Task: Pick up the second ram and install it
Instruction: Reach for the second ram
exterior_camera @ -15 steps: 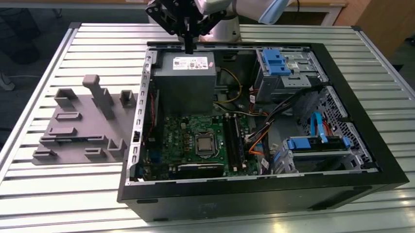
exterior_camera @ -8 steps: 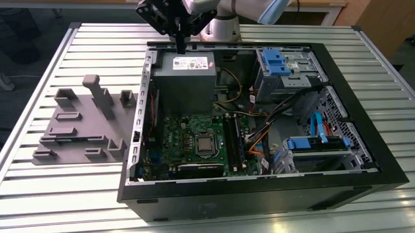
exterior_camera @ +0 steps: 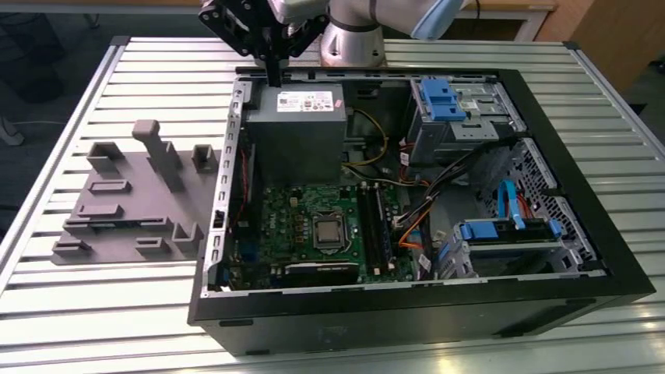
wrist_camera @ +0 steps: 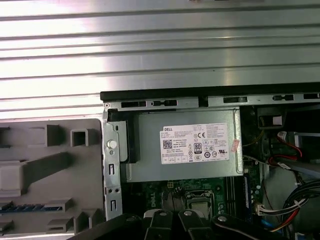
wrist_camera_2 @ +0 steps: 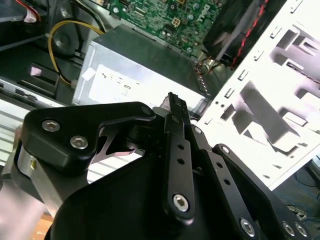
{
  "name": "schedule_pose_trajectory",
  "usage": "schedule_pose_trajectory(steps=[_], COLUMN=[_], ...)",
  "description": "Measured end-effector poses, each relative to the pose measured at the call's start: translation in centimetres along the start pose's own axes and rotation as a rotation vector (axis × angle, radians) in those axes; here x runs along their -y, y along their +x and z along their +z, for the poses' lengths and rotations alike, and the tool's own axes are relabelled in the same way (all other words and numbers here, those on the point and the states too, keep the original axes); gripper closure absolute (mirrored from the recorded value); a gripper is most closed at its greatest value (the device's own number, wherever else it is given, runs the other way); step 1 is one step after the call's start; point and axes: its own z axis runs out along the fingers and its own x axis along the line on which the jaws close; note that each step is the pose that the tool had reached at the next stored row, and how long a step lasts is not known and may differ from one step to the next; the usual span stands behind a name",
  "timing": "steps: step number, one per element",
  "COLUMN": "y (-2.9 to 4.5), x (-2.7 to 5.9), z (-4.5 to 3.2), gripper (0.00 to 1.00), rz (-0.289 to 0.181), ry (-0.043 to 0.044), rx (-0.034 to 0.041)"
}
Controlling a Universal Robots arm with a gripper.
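Pincer [exterior_camera: 276, 78] hovers over labelled power supply [exterior_camera: 294, 125].

Gleaming ribbed metal on the table [exterior_camera: 156, 62], matt plastic on the fixture [exterior_camera: 124, 218]. Dull sheet metal on the power supply [exterior_camera: 294, 136], smooth paper label [wrist_camera: 197, 143]. Matt black gripper [exterior_camera: 274, 76].

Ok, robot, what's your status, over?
Pincer shut, empty, over the power supply. Second ram lying in the grey fixture, untouched. Nothing in the way.

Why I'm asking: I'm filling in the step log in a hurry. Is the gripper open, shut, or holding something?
Gripper: jaws shut, with nothing between them.
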Motion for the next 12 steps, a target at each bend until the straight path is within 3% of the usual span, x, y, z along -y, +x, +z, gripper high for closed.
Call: schedule_pose_trajectory(steps=[12], y=[2.33], x=[0.18], z=[-0.07], gripper=[0.89], rz=[0.0], ry=[0.0001], rx=[0.0])
